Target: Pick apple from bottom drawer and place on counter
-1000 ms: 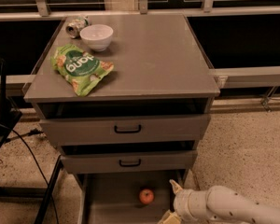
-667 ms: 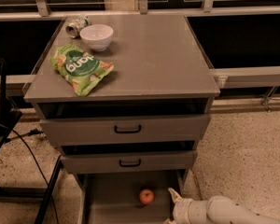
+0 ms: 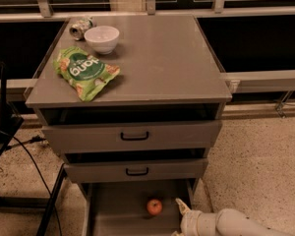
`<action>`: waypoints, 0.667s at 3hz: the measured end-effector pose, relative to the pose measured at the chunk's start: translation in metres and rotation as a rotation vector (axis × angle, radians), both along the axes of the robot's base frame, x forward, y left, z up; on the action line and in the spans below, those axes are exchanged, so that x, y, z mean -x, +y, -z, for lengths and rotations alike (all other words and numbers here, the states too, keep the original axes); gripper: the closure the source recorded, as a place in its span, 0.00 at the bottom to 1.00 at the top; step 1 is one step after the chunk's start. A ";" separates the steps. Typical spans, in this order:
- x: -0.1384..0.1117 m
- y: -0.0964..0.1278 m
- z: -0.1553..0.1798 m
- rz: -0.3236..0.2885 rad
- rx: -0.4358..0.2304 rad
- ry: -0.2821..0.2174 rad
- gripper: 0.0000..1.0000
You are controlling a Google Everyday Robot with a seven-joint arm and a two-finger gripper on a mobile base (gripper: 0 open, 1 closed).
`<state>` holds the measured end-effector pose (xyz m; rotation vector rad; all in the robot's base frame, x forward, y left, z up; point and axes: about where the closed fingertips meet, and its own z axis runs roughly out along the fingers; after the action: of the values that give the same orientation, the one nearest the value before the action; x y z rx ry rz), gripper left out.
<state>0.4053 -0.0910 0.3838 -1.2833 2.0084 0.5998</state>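
Note:
The apple, small and red-orange, lies on the grey floor of the open bottom drawer, toward its right side. My gripper reaches in from the bottom right at the drawer's right wall, just right of the apple and a little nearer the front, not touching it. Its fingers are spread apart and hold nothing. The white arm runs off the lower edge. The counter is the grey cabinet top above.
On the counter's left stand a white bowl, a tipped can and a green snack bag. Two upper drawers with black handles hang slightly open over the bottom drawer. Cables and a dark stand are at left.
My arm has dropped lower in the view and its gripper has moved down beside the bottom drawer's right wall. The apple has not moved.

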 end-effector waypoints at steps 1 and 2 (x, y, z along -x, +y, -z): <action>-0.007 0.009 0.019 -0.028 -0.034 -0.035 0.00; -0.019 0.021 0.037 -0.069 -0.057 -0.049 0.00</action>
<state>0.4243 -0.0701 0.3471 -1.3249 1.9001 0.6473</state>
